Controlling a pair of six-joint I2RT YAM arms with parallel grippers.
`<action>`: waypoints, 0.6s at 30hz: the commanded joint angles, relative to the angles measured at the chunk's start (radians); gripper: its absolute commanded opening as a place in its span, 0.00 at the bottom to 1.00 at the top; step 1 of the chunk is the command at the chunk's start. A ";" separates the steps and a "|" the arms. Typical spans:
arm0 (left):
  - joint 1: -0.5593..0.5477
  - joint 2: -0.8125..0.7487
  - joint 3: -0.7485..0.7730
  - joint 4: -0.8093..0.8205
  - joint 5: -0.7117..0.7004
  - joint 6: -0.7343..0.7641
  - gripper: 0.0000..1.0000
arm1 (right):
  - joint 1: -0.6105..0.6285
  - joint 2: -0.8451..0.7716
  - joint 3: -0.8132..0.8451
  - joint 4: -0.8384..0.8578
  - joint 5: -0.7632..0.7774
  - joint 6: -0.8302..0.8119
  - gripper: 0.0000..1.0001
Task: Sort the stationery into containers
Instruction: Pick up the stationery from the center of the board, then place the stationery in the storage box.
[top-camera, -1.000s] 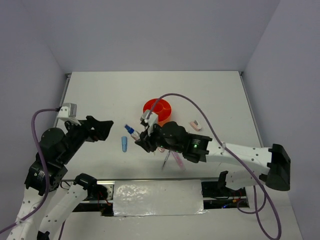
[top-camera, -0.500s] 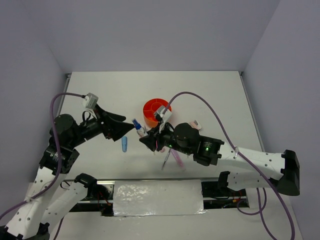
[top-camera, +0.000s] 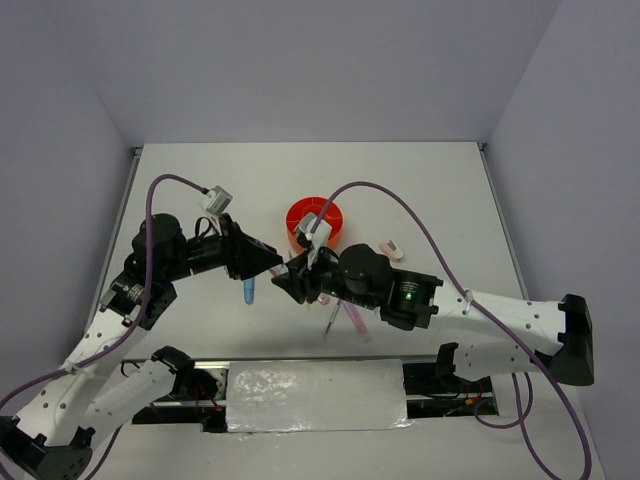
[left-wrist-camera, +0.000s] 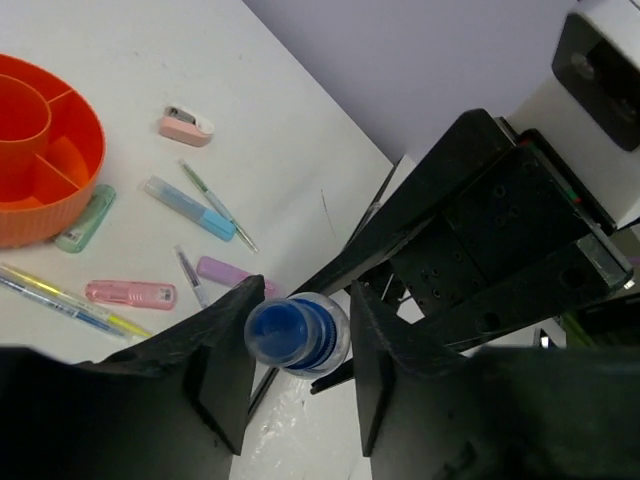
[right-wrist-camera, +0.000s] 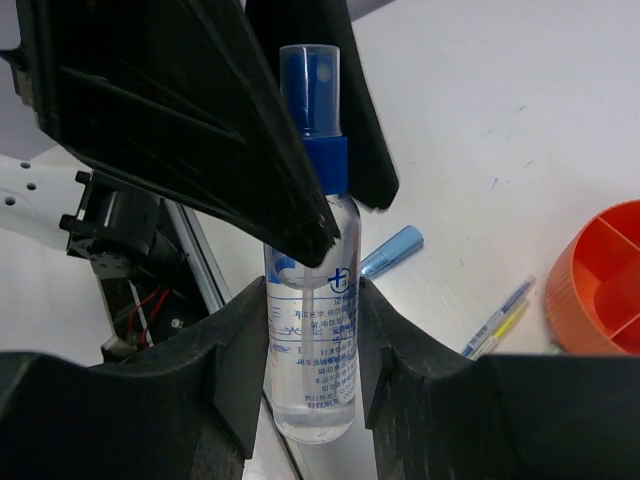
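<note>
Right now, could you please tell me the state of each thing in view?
spray bottle: capped, off the table, held by its body.
right gripper: shut on spray bottle.
left gripper: jaws flanking the bottle's blue head; grip unclear.
orange organiser: upright on table, visible compartments empty.
pink-white mini stapler: lying outside the organiser.
pens and markers: lying loose on the table.

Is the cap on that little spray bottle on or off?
On. A see-through blue cap covers the nozzle of the spray bottle, which the right gripper holds by its body.
</note>
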 joint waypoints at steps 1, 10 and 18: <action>-0.029 0.011 0.021 0.048 0.020 0.017 0.50 | 0.010 0.011 0.064 0.017 0.022 -0.036 0.00; -0.046 0.020 0.103 -0.050 -0.125 0.103 0.00 | 0.005 -0.024 0.006 0.006 0.029 -0.036 0.79; -0.046 0.084 0.182 -0.076 -0.574 0.155 0.00 | -0.036 -0.292 -0.124 -0.090 0.294 0.054 1.00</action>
